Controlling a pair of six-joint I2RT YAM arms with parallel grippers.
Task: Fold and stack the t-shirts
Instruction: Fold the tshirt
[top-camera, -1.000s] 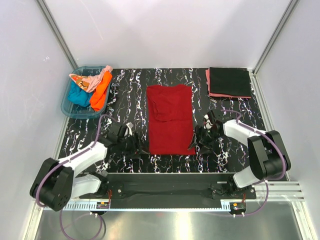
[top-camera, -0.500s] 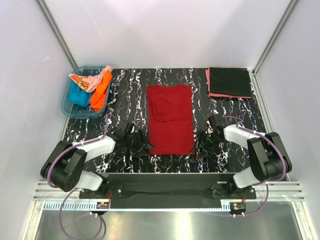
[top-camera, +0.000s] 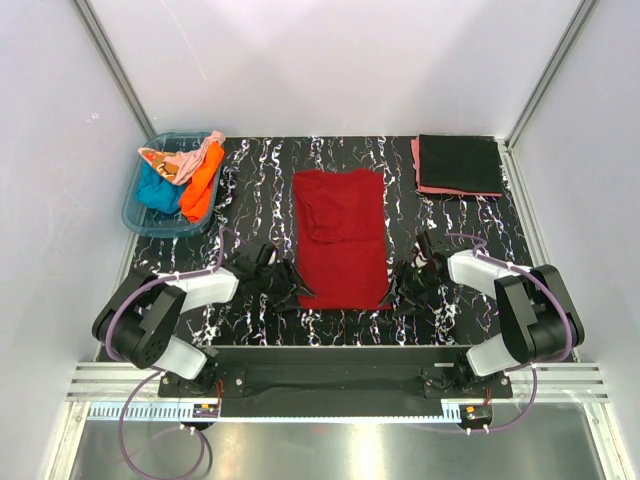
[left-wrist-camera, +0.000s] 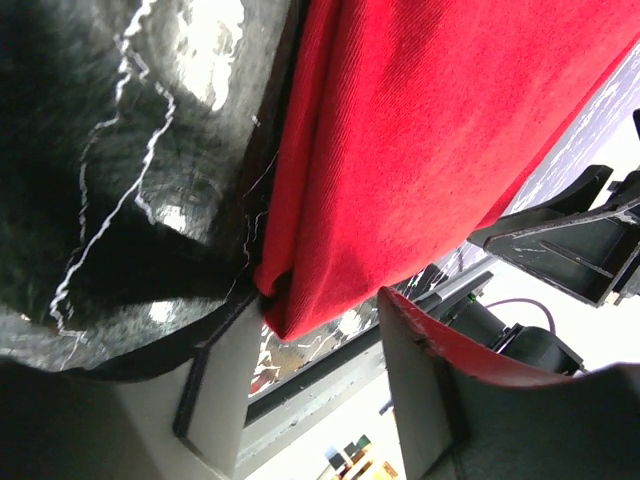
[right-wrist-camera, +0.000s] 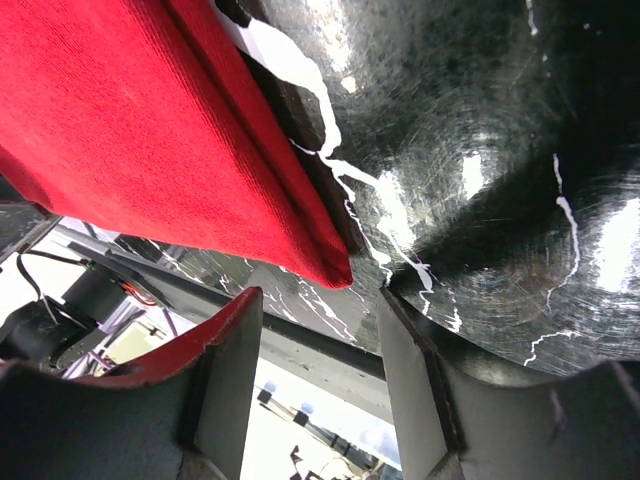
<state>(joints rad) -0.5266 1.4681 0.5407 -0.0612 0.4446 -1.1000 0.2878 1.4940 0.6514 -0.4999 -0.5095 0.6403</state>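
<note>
Straddling near hem corners | left fingers (left-wrist-camera: 415, 390), right fingers (right-wrist-camera: 225, 380): both parted, nothing gripped | dark red t-shirt (top-camera: 340, 235): long folded strip, mid-counter (top-camera: 260, 180) | risk: shallow pinch catches top layer only; layers split, fold skews on lift

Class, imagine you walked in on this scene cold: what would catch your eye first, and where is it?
The dark red t-shirt lies spread in the middle of the black marbled table, with the left gripper and right gripper open at its near corners. Back left, a blue tub holds crumpled bright shirts; back right sits a folded black t-shirt on a pink one.
</note>
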